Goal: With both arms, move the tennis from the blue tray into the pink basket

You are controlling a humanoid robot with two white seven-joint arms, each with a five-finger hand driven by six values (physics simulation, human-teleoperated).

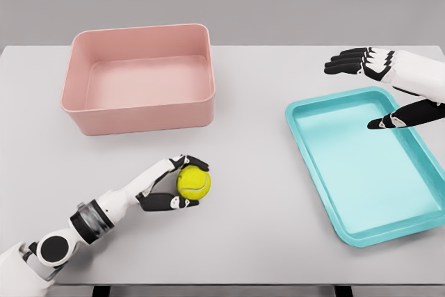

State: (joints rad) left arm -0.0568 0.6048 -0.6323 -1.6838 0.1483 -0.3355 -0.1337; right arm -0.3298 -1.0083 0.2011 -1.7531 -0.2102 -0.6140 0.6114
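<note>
While clasped between thumb and fingers of the left hand (170, 184), the tennis ball (193, 182) sits at that hand's right-hand side, over the grey table (264, 227), below the pink basket (139, 78) and well apart from the blue tray (365, 172). Right hand (379, 81): fingers extended, spread, holding nothing, above the tray's far edge.

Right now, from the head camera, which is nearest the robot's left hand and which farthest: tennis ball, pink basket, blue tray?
1. Tennis ball, held in the left hand.
2. Pink basket, behind it at the table's rear left.
3. Blue tray, across on the right.
</note>
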